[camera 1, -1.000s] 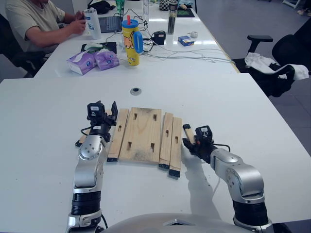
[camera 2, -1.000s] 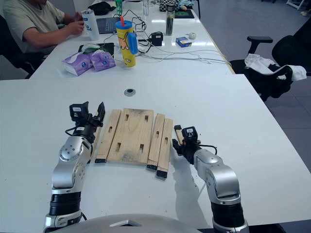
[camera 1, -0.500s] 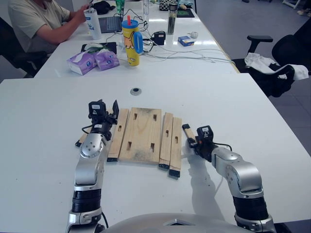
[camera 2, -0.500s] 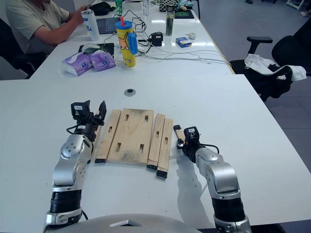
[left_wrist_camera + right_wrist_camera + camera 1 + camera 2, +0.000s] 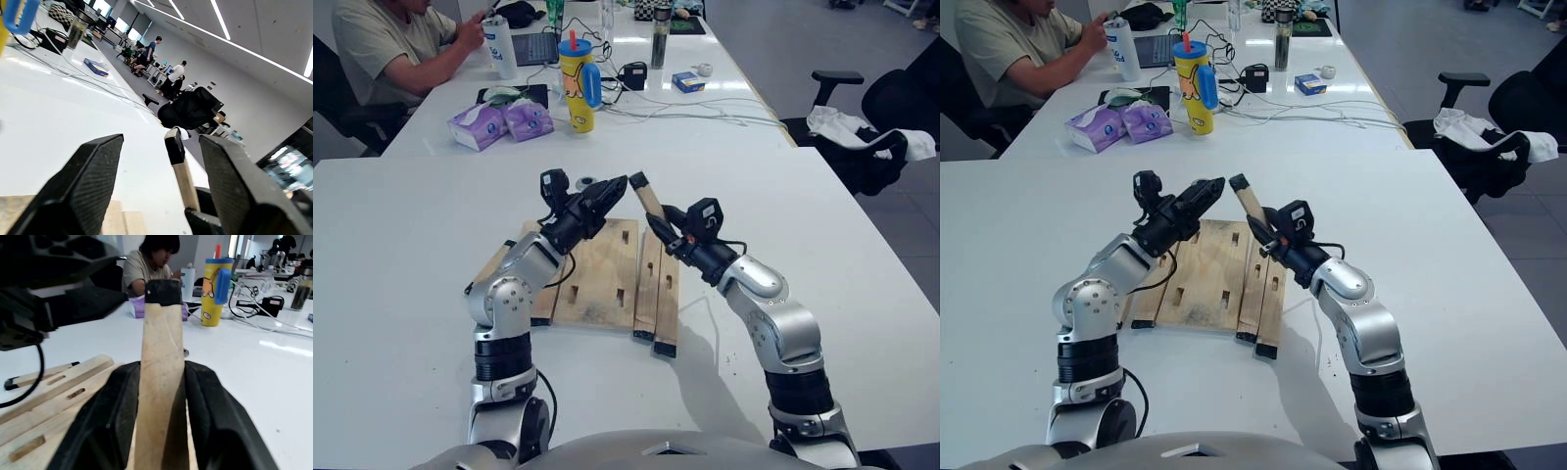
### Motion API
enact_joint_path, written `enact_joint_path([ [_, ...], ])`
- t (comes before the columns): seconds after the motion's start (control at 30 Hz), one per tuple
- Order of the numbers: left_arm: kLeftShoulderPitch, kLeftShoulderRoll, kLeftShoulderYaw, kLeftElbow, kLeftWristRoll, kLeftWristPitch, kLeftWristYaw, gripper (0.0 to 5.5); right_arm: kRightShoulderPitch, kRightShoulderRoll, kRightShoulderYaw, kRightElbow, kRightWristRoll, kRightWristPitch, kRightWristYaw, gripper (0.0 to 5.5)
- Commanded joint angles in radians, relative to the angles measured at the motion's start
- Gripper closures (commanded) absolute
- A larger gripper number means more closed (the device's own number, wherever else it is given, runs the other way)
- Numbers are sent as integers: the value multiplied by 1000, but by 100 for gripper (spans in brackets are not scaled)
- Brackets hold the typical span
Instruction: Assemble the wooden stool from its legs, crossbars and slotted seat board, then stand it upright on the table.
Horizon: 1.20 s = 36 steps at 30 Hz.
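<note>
My right gripper (image 5: 664, 227) is shut on a short wooden crossbar (image 5: 646, 199) with a black tip and holds it tilted up above the seat board. In the right wrist view the crossbar (image 5: 161, 362) stands between the two pads. My left gripper (image 5: 611, 189) is open, raised over the board, with its fingertips just beside the crossbar's black tip (image 5: 174, 145). The slotted seat board (image 5: 599, 274) lies flat on the white table (image 5: 401, 294). Two legs (image 5: 658, 289) lie along its right edge and another leg (image 5: 544, 304) along its left, partly under my left arm.
A round grommet (image 5: 587, 181) sits in the table behind the left gripper. The far table holds a yellow cup (image 5: 576, 83), tissue packs (image 5: 504, 122), cables and a laptop, with a person seated there. An office chair (image 5: 862, 147) stands at the right.
The right gripper has lifted the crossbar off the table, up and to the left over the board. The left gripper has swung up and to the right to meet it.
</note>
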Motion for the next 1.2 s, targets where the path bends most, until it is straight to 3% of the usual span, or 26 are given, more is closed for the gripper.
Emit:
enact_joint_path([
  [0.03,-44,-5,49,23,-133,85,33,263,13,12,14,-40,56,-52,53,418],
  [0.2,-50,4,63,21,-220,131,54,284,21,7,22,-50,70,-75,70,418],
  [0.67,-40,39,62,16,-301,131,101,502,16,-18,18,-44,46,-85,56,418],
  [0.73,-37,50,64,18,-295,117,101,503,17,-21,18,-38,51,-83,59,418],
  [0.77,-37,57,70,18,-288,105,100,503,17,-25,19,-33,48,-84,61,382],
  [1.0,75,115,83,-171,-82,-88,192,506,37,-106,33,43,-46,-53,36,266],
  [1.2,390,78,16,-331,146,-252,256,506,3,-62,-62,107,-21,-7,-55,265],
])
